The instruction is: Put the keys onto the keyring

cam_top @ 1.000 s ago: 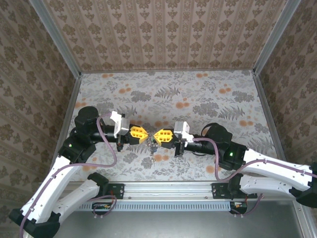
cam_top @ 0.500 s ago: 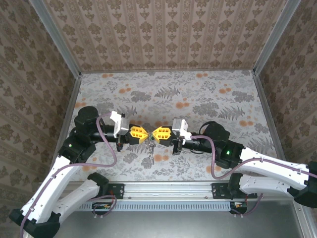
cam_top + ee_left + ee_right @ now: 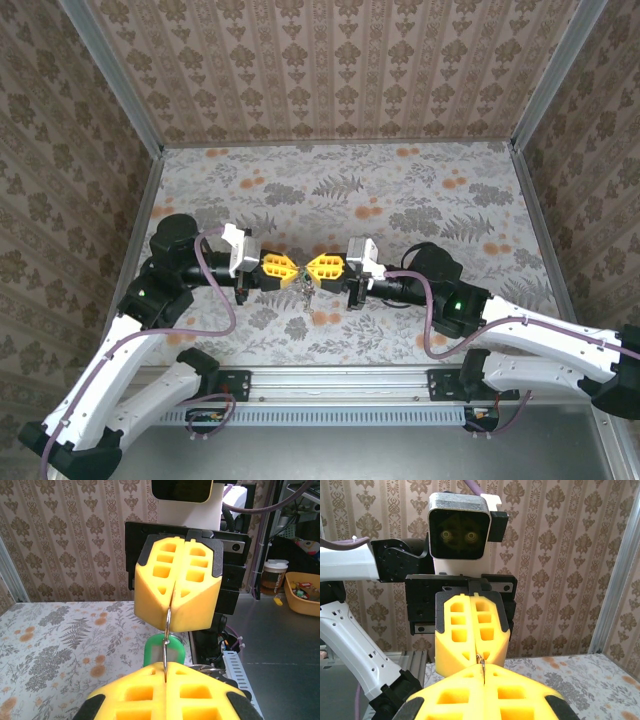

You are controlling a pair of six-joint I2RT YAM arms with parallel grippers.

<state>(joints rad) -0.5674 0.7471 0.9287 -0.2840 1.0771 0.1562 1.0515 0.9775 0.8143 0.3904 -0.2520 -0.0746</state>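
High over the middle of the bench (image 3: 400, 190), the two arms met nose to nose. The left fingers (image 3: 135, 695) and the right fingers (image 3: 155, 580) were both clenched on the thin keyring (image 3: 167, 630), which ran between them. A green key (image 3: 176, 651) hung just behind it. To do this step well, I think one side should hold tight while the other turns slowly, so the ring's split opens and nothing slips. A second before, the right fingers sat farther off and the keys dangled lower.
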